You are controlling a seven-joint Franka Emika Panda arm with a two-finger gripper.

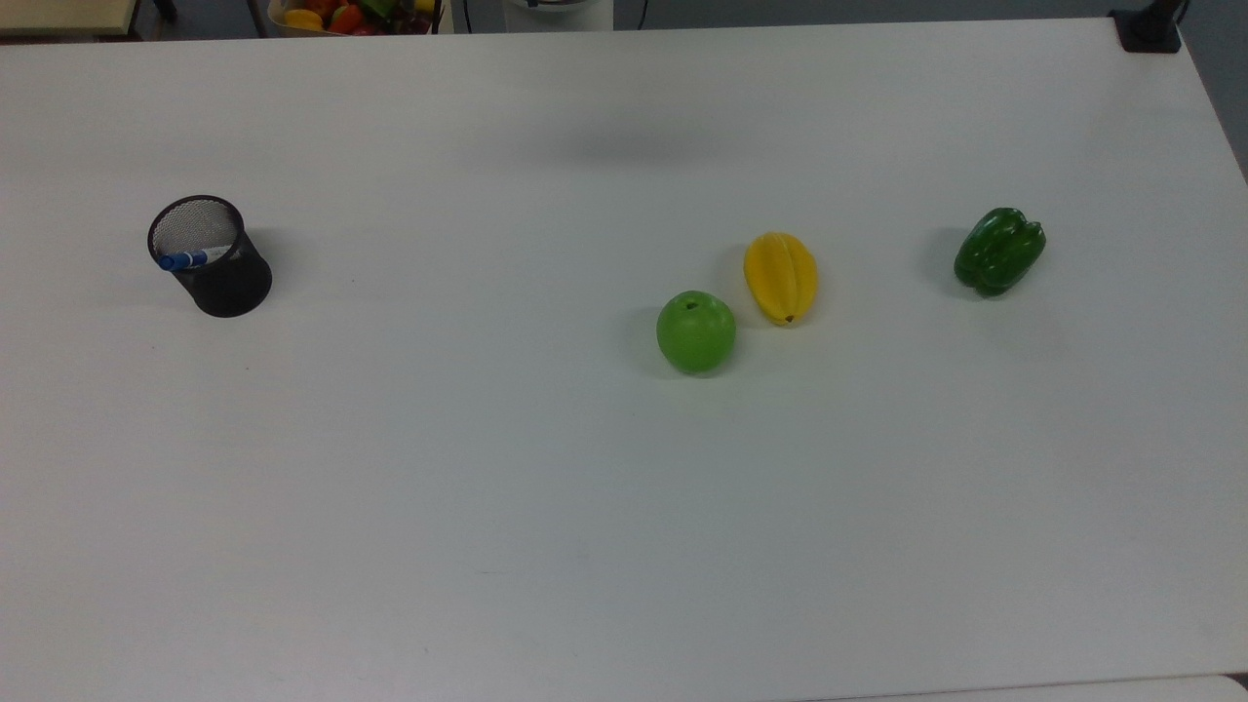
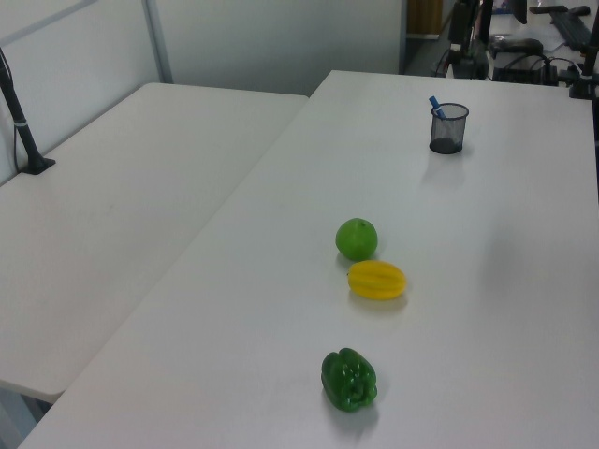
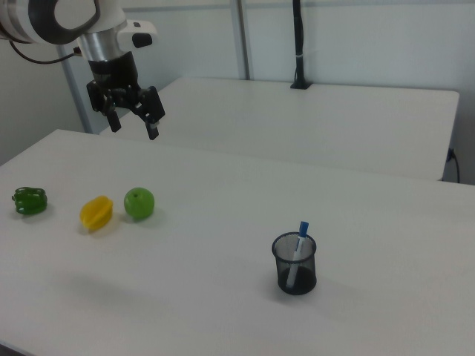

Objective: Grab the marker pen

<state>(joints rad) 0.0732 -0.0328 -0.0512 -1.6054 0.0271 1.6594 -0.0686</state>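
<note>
Hand (image 3: 133,122) spread, high above table; marker pen (image 3: 297,248) upright in mesh cup (image 3: 295,274)

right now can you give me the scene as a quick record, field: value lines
target: marker pen, blue cap up, standing tilted inside the holder
holder: black mesh pen cup, upright on the white table
gripper: open, raised above the table, holding nothing
apple: green apple, close beside the starfruit
starfruit: yellow starfruit, lying on its side
pepper: green bell pepper, apart, toward the top view's right
task state: pen not yet taken
</note>
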